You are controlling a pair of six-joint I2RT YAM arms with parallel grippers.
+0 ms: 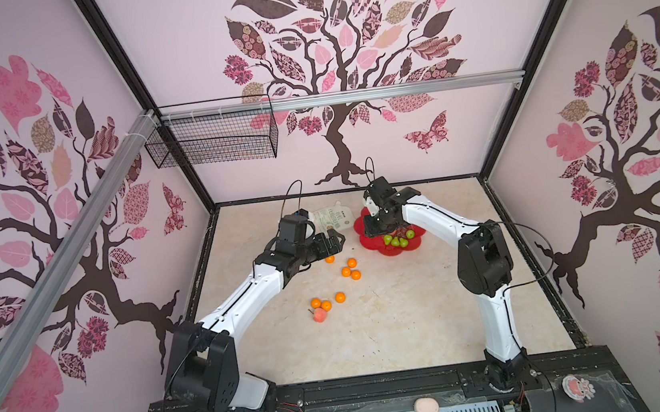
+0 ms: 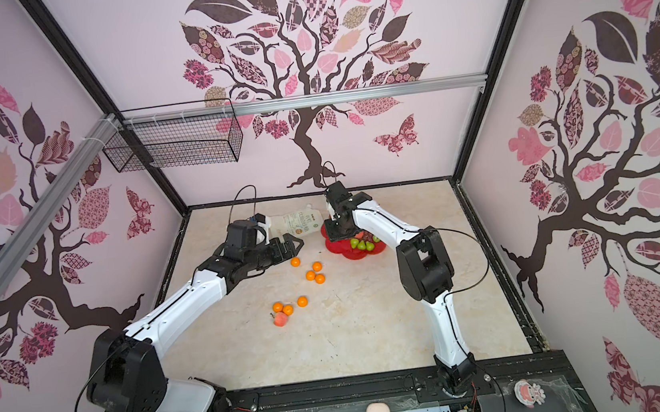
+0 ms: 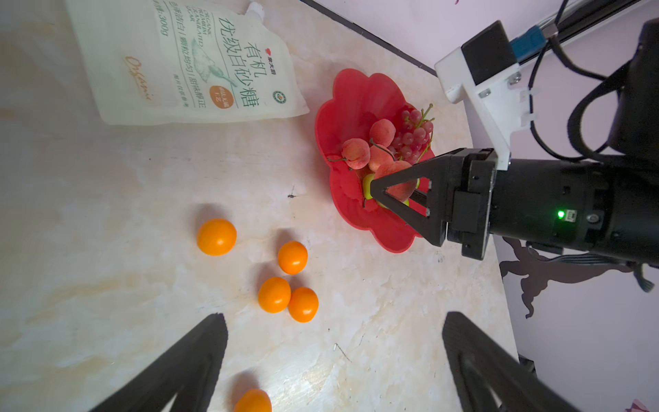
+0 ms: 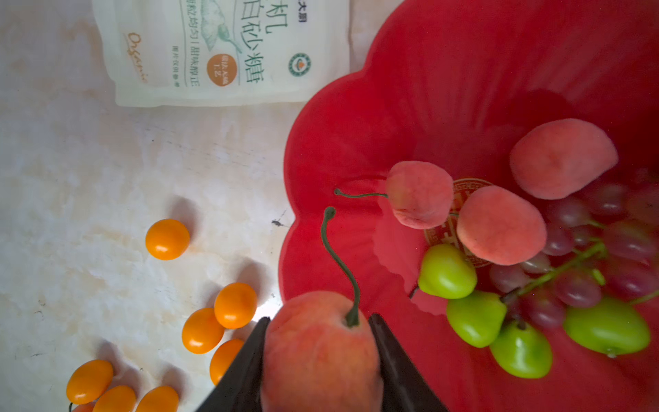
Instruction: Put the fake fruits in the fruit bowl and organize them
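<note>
Peach (image 4: 321, 356) in right pincer (image 4: 319, 318), over fruit bowl (image 4: 463, 89)

Bright diffuse light, soft shadows beside tangerines (image 3: 216, 237), wide-angle bowing at edges

Pale marbled tabletop (image 1: 414, 311) with loose fruit.
A white printed pouch (image 1: 331, 218) and the red fruit bowl (image 1: 370, 243) sit at its far side, just beside each other; seven tangerines (image 1: 346, 272) lie scattered nearer, one peach (image 1: 320, 315) just beside the nearest pair.
</note>
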